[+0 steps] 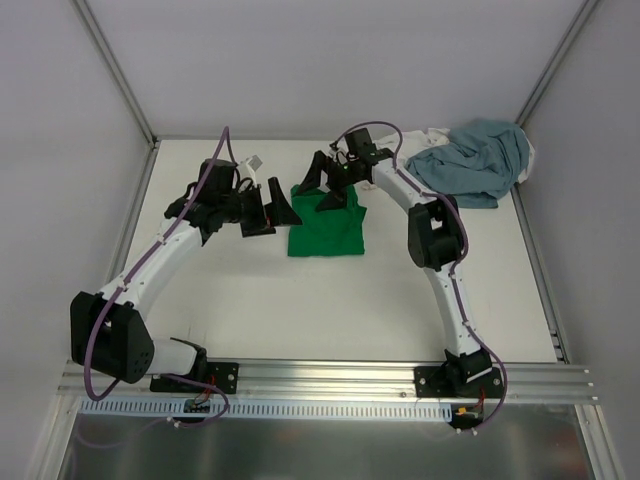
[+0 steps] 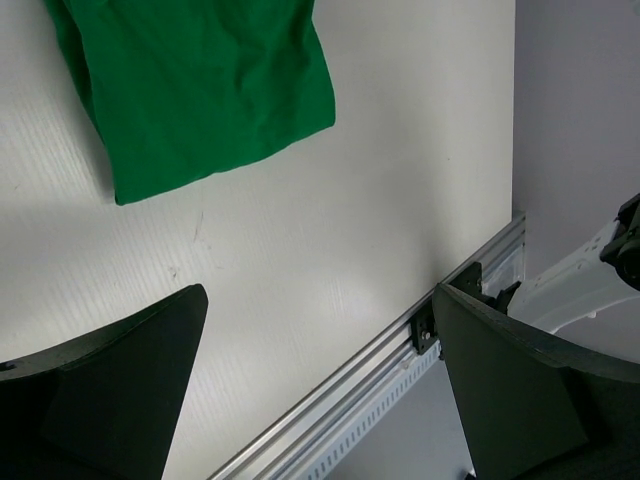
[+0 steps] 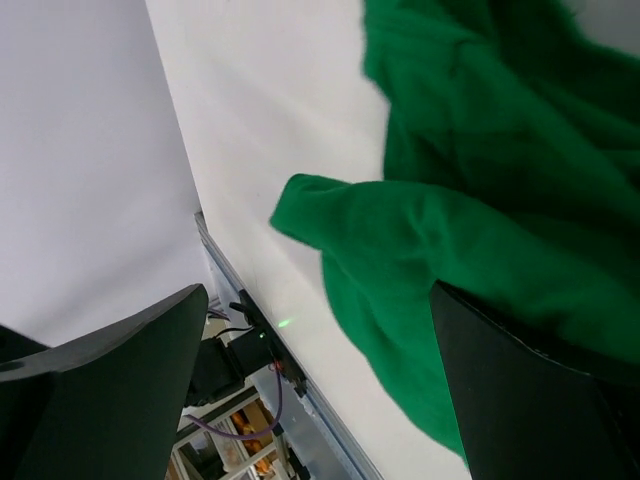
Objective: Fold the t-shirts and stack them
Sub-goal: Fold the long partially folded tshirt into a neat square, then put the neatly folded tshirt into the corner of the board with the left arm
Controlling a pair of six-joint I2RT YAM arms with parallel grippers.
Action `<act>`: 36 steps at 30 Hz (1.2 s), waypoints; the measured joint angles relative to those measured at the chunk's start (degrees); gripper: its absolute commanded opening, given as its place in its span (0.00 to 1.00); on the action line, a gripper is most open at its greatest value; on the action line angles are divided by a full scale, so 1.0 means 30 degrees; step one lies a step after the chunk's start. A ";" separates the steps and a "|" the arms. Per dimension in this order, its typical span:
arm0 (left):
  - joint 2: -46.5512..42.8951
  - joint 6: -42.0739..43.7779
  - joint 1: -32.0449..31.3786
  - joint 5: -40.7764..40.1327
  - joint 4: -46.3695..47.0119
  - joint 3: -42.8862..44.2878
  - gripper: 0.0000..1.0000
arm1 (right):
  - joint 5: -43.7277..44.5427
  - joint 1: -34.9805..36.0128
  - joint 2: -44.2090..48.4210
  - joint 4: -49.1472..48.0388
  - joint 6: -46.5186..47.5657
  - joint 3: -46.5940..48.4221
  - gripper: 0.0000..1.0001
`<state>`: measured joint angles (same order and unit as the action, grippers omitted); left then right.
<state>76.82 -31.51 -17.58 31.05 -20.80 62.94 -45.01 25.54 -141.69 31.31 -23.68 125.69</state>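
Green shirt [image 1: 325,234], grey-blue shirt [image 1: 476,160], white shirt [image 1: 434,132]: three.

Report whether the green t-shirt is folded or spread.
Folded: the green t-shirt lies as a compact rectangle, its far edge rumpled by the right gripper.

The bright green t-shirt [image 1: 326,232] is laid folded into a rough rectangle near the middle of the tabletop [image 1: 300,300], its far edge rumpled. The dusty grey-blue t-shirt [image 1: 475,160] is heaped, crumpled, in the far right corner. The white t-shirt [image 1: 433,132] is glimpsed only at that heap's edges.
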 measured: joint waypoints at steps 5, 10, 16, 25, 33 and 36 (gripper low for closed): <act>-0.0277 0.0175 0.0000 -0.0015 -0.0357 -0.0197 0.99 | -0.0044 -0.0466 -0.1086 -0.0685 -0.0554 0.0000 0.99; -0.1319 0.0248 0.0000 -0.0022 -0.0962 -0.0794 0.99 | -0.0313 -0.0816 -0.1858 -0.1384 -0.1253 0.0634 1.00; -0.2382 0.0459 0.0000 -0.0095 -0.1843 -0.0976 0.99 | -0.0335 -0.1333 -0.2841 -0.2594 -0.1909 0.1960 0.99; -0.2477 0.0678 0.0000 -0.0736 -0.1239 -0.1326 0.99 | -0.0284 -0.2222 -0.1741 -0.3249 -0.1486 0.0772 0.99; -0.1545 0.0386 -0.0029 -0.0903 0.0867 -0.1566 0.99 | -0.0233 -0.2390 0.3402 -0.2790 -0.0131 -0.2630 1.00; -0.1122 0.0299 -0.0044 -0.0947 0.1421 -0.1574 0.99 | -0.0262 -0.2331 0.4911 -0.2820 0.0255 -0.3424 0.99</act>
<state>73.45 -30.61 -17.72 28.21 -16.53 58.22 -45.80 18.55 -126.96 22.85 -22.92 115.42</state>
